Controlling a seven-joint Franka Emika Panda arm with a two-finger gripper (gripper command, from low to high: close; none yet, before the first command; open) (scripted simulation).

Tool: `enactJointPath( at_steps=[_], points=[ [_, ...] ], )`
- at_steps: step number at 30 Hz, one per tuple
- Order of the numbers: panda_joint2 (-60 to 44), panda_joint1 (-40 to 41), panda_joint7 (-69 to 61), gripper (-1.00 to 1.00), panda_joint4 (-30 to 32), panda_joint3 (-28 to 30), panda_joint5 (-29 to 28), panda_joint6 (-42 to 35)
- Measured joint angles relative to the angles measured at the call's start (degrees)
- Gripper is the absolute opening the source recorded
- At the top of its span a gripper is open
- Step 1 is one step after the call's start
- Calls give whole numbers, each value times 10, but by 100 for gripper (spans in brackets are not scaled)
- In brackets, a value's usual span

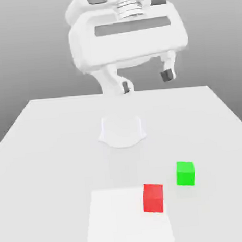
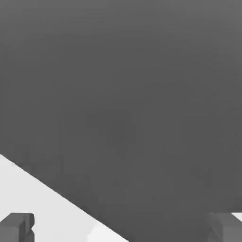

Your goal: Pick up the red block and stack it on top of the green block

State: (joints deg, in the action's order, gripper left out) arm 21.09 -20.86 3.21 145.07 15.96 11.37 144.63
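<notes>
Here, in the exterior view, the white arm is hanging high above the far half of the bench (image 1: 48, 144), its hand tilted so that the jaws are pointing down and toward the camera. The gripper (image 1: 145, 81) is carrying nothing, and its two dark-tipped fingers (image 1: 167, 74) are standing wide apart, fully released. The red block (image 1: 153, 198) is sitting near the bench's near edge, a little toward the exterior view's right of the middle, resting on the right margin of a paler square patch (image 1: 120, 220) that is marking the bench surface there. The green block (image 1: 185, 173) is sitting just beside it, farther from the near edge and more toward the exterior view's right; the two cubes are lying close but apart, both flat on the bench and well below the hand. A round pale base (image 1: 122, 130) is sitting on the bench near its middle, under the arm. In the hand view, the camera is looking mostly at a plain grey backdrop, with a pale wedge of the bench (image 2: 33, 198) showing in one corner. The grey fingertips (image 2: 16, 227) are showing at the two sides of the picture, far apart, with nothing between them.
</notes>
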Motion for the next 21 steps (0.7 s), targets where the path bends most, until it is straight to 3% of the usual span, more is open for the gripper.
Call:
enactJointPath(
  at_steps=[11,19,21],
  points=[
    [-143,-67,-220,0,84,17,9,84],
    [-209,-69,-289,0,142,14,-100,149],
    [-220,-67,-294,0,141,13,-106,159]
  ],
)
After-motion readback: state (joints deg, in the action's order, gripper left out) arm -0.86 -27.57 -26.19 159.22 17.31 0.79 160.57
